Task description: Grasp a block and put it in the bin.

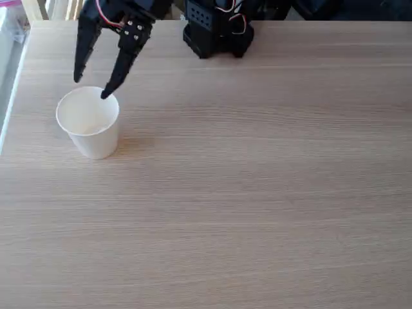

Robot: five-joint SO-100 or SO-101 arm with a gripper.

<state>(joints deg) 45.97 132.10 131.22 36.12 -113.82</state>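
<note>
With its two black fingers partly open and nothing visible between them, my gripper (90,89) hangs over the back rim of the white paper cup (88,122) in the upper left of the frame, seen in the fixed view. One fingertip sits just outside the rim toward the left edge of the picture; the other overlaps the rim's upper right side, though I cannot tell from this angle whether it touches the paper or hovers above it.

I judge this to be the drop step, either at its end or already finished: the jaws are apart directly above the cup's mouth and carry nothing. I can make out no block anywhere on the pale wood-grain table (257,193), and the cup's interior reads as plain white, so a small white cube lying inside would be hard to pick out. I cannot say for certain that it is in there.

If the block has gone in, my next move calls only for lifting the arm straight up and back toward its black base (217,32) at the top centre of the frame, keeping the nearer fingertip clear of the rim so the light cup is not tipped or dragged.
</note>
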